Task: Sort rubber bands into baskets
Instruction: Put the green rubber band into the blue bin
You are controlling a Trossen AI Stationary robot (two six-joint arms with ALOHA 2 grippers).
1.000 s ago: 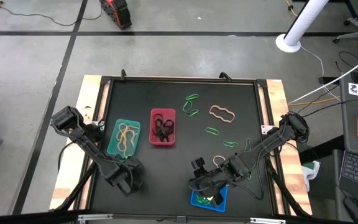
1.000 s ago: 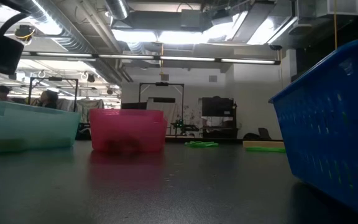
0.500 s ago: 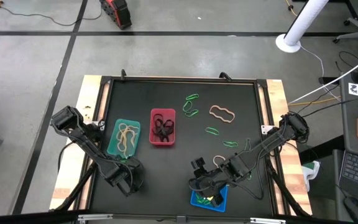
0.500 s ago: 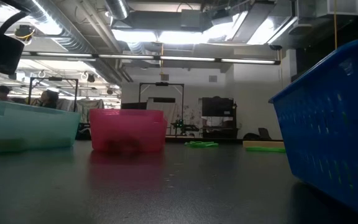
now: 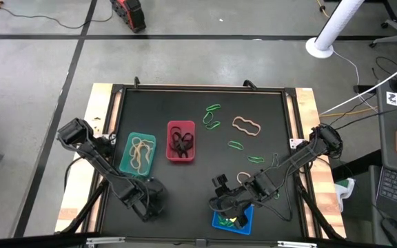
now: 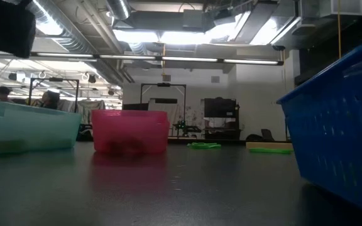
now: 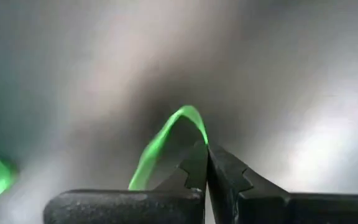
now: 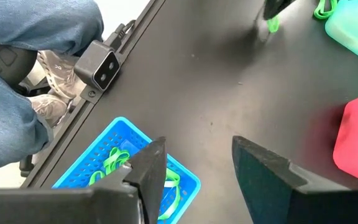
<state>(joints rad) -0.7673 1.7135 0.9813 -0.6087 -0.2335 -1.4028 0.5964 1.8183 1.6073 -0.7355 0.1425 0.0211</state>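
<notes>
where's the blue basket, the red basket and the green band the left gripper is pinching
blue basket (image 8: 185, 180), right wrist view, on its near corner rim
red basket (image 5: 170, 127), high view, on its rim corner
green band (image 7: 166, 134), left wrist view, on the loop above the left gripper (image 7: 206, 163)

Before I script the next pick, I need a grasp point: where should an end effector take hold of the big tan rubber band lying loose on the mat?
Grip the tan rubber band across one strand at an outward bulge of its wavy outline, coming straight down from above. It lies flat on the mat, so only a top approach can pinch it, and it lies apart from the green bands.
</notes>
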